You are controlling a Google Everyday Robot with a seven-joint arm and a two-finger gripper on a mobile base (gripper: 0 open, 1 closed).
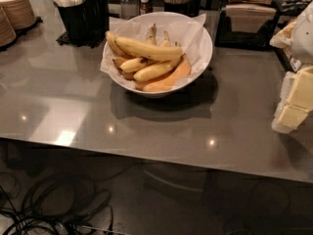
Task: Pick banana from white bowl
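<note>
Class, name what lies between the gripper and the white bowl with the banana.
In the camera view, only bare grey tabletop separates the gripper, at the right edge, from the white bowl holding the banana.

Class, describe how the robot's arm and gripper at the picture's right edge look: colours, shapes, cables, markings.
At the right edge, the arm shows as a smooth, rounded white shell. The gripper beneath it is blocky, with flat pale-yellow faces and whitish edges. No cables or readable markings show on either.

Open counter separates the gripper, far right, from the white bowl; black holder stands behind-left.
</note>
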